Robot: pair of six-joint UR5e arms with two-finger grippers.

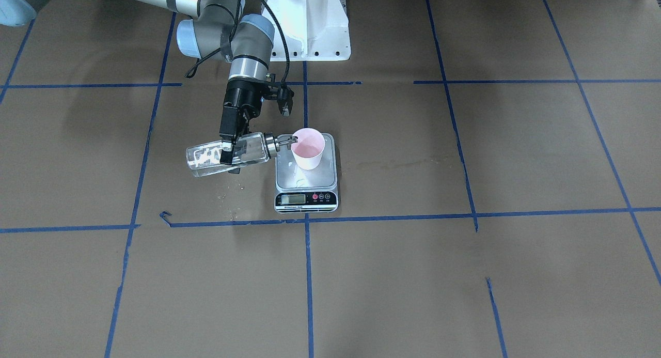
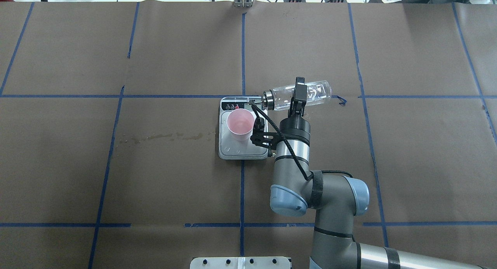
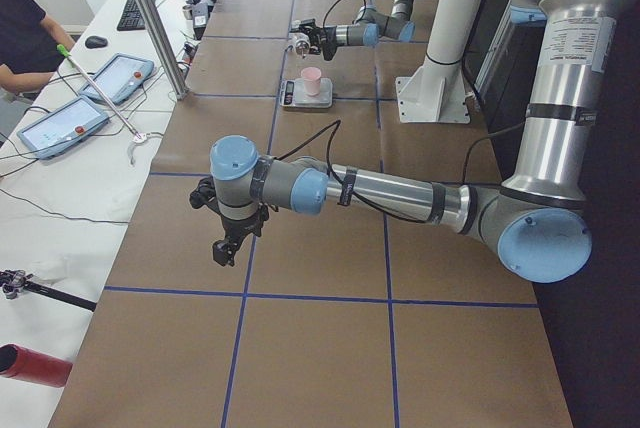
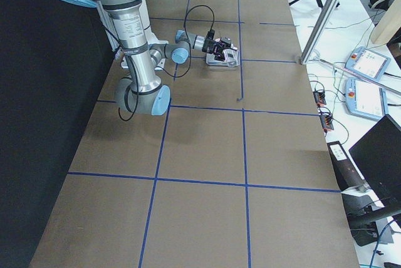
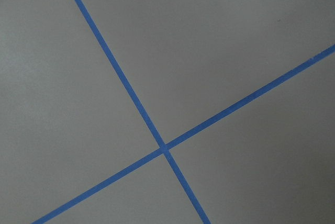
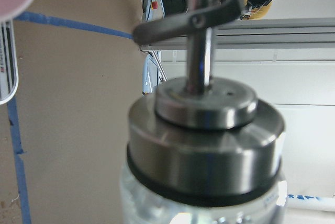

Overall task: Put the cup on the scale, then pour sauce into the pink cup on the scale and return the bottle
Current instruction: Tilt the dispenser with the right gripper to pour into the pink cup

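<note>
My right gripper is shut on the clear glass bottle and holds it on its side, above the table. The bottle's silver spout reaches the rim of the pink cup. The cup stands upright on the silver scale. In the overhead view the gripper grips the bottle to the right of the cup and scale. Clear sauce lies in the bottle. The right wrist view shows the metal cap close up. My left gripper hangs far away; it is wide open.
Brown paper with blue tape lines covers the table. A faint wet stain lies to the left of the scale. The white robot base stands behind the scale. An operators' desk with tablets runs along the far side.
</note>
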